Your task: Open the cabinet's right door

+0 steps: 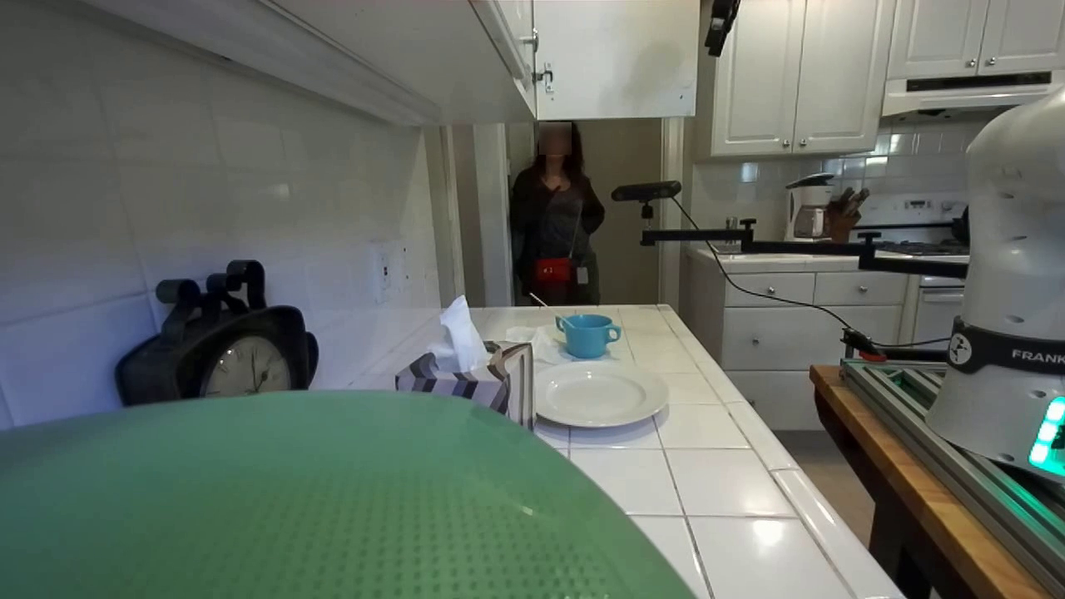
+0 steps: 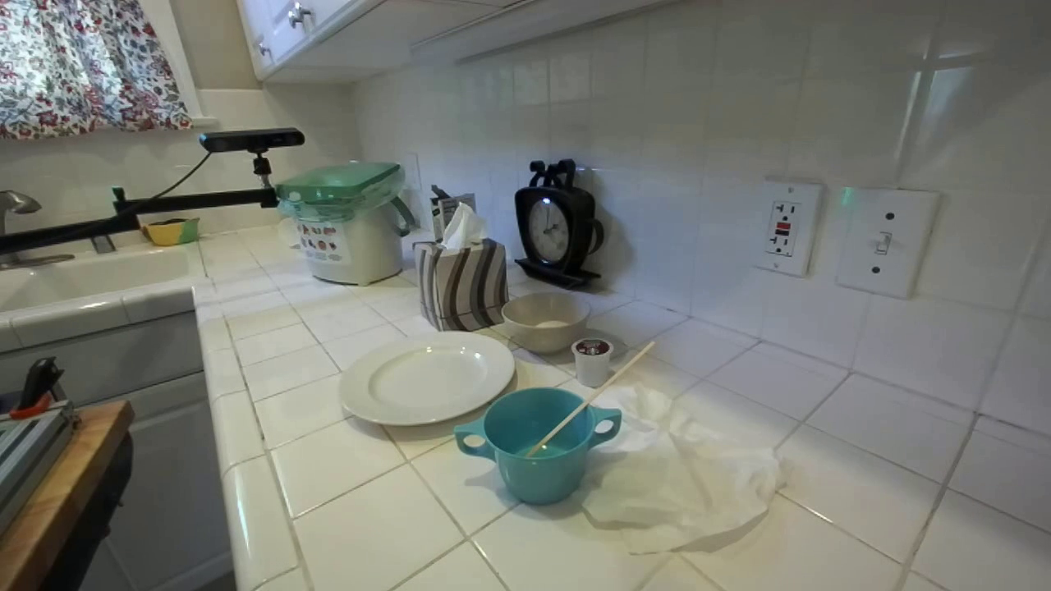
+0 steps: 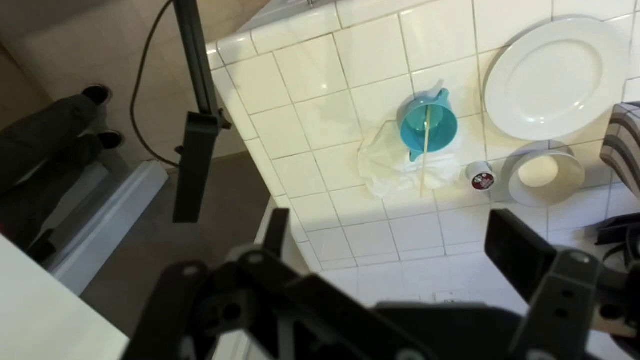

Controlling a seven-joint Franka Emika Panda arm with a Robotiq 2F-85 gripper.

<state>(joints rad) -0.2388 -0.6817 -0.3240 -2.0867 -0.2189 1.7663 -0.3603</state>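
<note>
The right door stands open, projecting from the front of the cabinet at roughly a right angle. The fingers are spread wide, holding nothing. In an exterior view, a dark part, probably one of the fingers, shows near the door's outer edge; contact cannot be determined. Opening is judged complete or nearly so. If more swing is required, push the inner face near its outer edge, slowly, along an arc about the hinge at the cabinet. Otherwise, retract away from the cabinet, clearing the outer edge first to avoid dragging the door back. Pass high over the surface below the cabinet.
</note>
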